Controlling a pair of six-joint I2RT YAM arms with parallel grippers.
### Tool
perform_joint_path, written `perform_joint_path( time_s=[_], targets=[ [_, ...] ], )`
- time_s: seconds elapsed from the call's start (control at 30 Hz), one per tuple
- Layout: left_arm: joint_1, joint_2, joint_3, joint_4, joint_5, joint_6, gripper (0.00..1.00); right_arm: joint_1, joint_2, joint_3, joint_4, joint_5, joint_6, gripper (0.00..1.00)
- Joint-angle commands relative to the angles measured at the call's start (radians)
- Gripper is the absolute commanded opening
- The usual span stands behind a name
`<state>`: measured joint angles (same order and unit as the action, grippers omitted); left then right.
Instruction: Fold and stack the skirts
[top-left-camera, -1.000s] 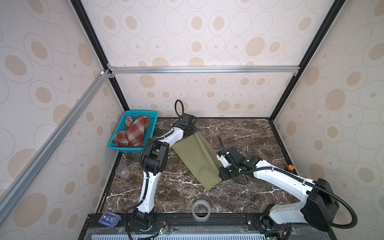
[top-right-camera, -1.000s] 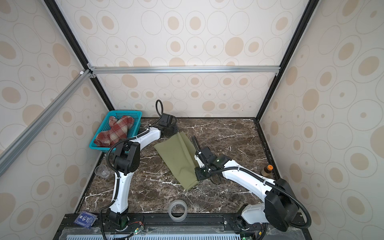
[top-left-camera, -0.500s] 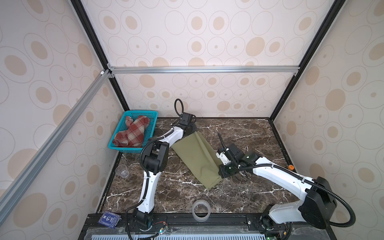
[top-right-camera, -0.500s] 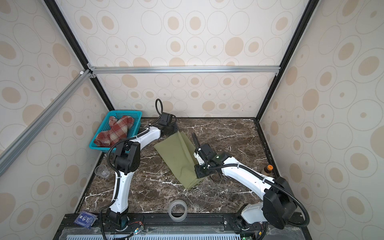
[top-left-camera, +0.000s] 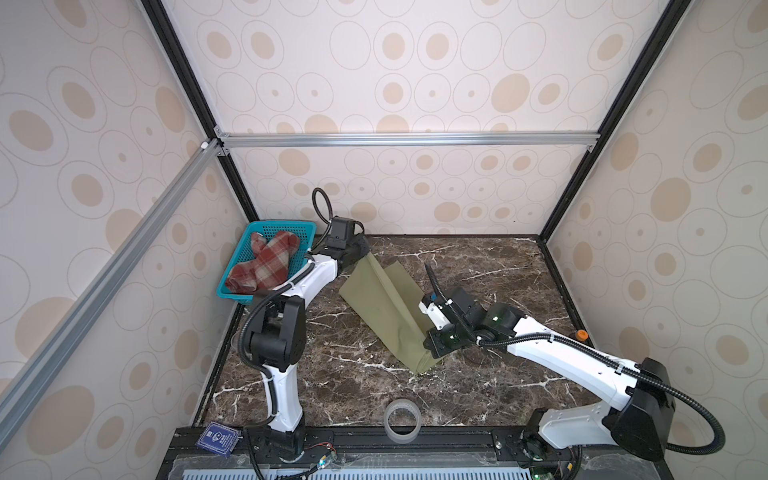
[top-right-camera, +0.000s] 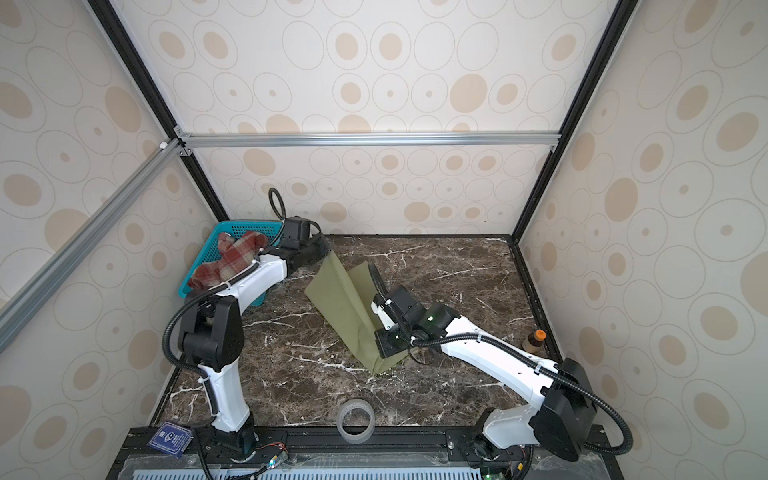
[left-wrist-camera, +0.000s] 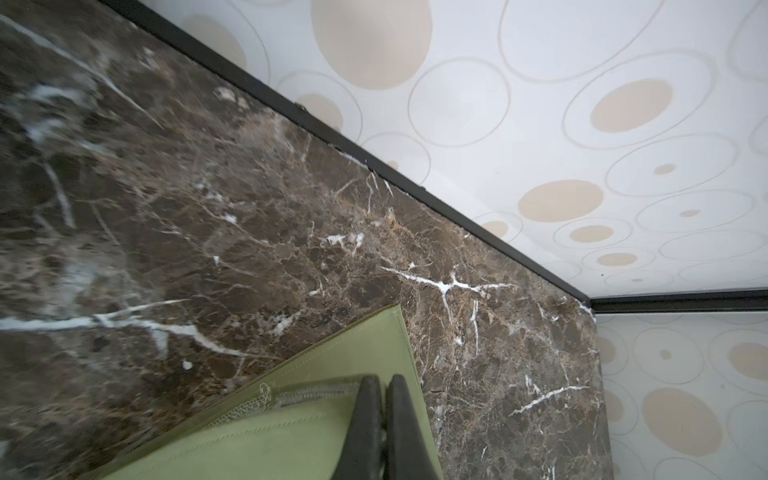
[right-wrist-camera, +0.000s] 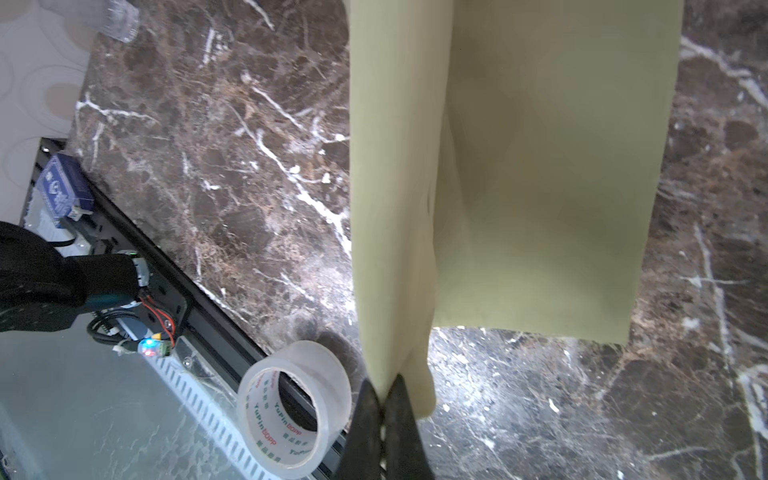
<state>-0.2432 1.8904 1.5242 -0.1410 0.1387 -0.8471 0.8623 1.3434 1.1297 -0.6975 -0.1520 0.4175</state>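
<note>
Far left, in both top views: plaid skirt (top-left-camera: 264, 266) bunched in the teal basket (top-left-camera: 286, 226), near end cut off by the left arm, well apart from both tools. Outside either wrist view.

Next, at the back left corner of the table (top-left-camera: 478, 270): left tool (top-left-camera: 358, 249), hard to make out from above, just a dark lump at the top end of the olive skirt (top-left-camera: 384, 305). Far clearer from the left wrist, the same tool (left-wrist-camera: 384, 380): jaws pressed together on a stitched edge of the olive cloth (loose overlock thread showing beside them), a cloth corner just past the tips, bare marble beyond.

Centre: olive skirt strung diagonally between the two tools, raised at both ends, creased lengthwise. Impossible to tell from above whether the middle touches the table. Behind the crease, a second flap, partly hidden by the right arm.

Front centre, near the table's edge: tape roll (top-left-camera: 401, 419), plain from above, with print readable only from the right wrist.

Right of the skirt: right tool (top-left-camera: 434, 353) at the cloth's near, raised end, fingertips lost under the wrist housing in both top views. From the right wrist, that tool (right-wrist-camera: 383, 384): jaws closed tight on a pinched fold of olive cloth, a wider panel hanging just beside the grip.

Far right, by the wall: orange-capped bottle (top-right-camera: 534, 340), unseen by either wrist camera.
</note>
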Motion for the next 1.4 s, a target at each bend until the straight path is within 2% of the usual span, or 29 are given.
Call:
perform_joint_path(
  time_s=[0.0, 0.3, 0.7, 1.13, 1.37],
  targets=[
    [0.041, -0.117, -0.092, 0.054, 0.014, 0.025, 0.00, 0.059, 0.027, 0.053, -0.037, 0.062, 0.019, 0.00],
    [0.122, -0.416, -0.363, 0.038, 0.002, 0.075, 0.00, 0.213, 0.104, 0.130, -0.044, 0.104, 0.047, 0.00],
    [0.198, -0.657, -0.532, -0.041, -0.041, 0.110, 0.00, 0.308, 0.195, 0.186, -0.005, 0.034, 0.040, 0.00],
    [0.233, -0.744, -0.557, -0.094, -0.067, 0.126, 0.00, 0.337, 0.240, 0.217, 0.027, 0.002, 0.023, 0.00],
    [0.232, -0.690, -0.538, -0.073, -0.039, 0.124, 0.00, 0.319, 0.231, 0.168, 0.078, -0.014, 0.055, 0.00]
  ],
)
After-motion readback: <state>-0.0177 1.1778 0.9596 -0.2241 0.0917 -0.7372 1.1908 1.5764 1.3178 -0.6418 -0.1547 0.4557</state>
